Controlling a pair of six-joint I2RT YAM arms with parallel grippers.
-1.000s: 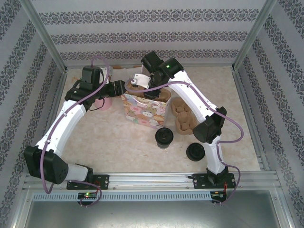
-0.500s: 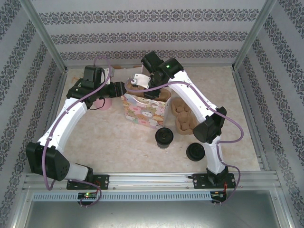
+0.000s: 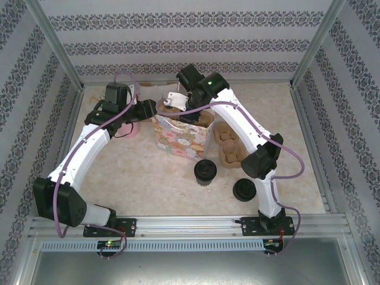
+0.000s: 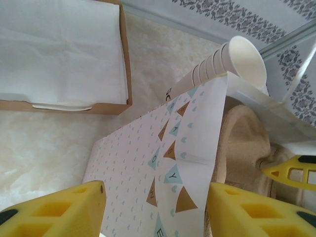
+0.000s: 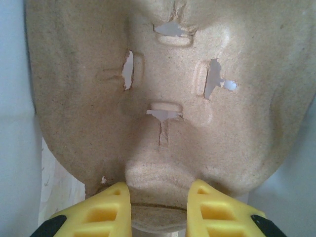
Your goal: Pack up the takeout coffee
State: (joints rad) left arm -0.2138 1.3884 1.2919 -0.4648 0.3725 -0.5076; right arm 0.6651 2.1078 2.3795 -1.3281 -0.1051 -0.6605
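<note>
I am seeing the coffee (image 3: 206, 172) standing upright on the bench (image 3: 148, 178), lid facing up and its long axis running straight up from the surface. It is sitting just near of the bag (image 3: 181, 141), apart from both hands, with a black lid (image 3: 244, 190) lying nearer and to its right.

The left arm is reaching from its near-left base out to the far left corner of the bag. From its wrist camera I am watching the left hand (image 4: 157, 192) straddling the bag's (image 4: 148, 163) patterned side, one yellow finger on each side and fairly wide apart. I cannot tell whether they are pressing on the paper.

The right arm is stretching from the near right, elbow bent, far and left over the bag. The right hand (image 5: 160, 212) is standing narrow, pinching the rim of a pulp tray (image 5: 163, 89) between its fingers (image 5: 111, 207).

That tray (image 4: 242, 143) is sitting in the bag's open mouth, just inside the white inner wall. A second tray (image 3: 228, 142) is lying on the bench right of the bag. Beyond the bag, a stack of cups (image 4: 232, 57) is standing upright with its mouths pointing up. A cardboard box (image 4: 124, 64) to the left is holding white napkins (image 4: 59, 49).
</note>
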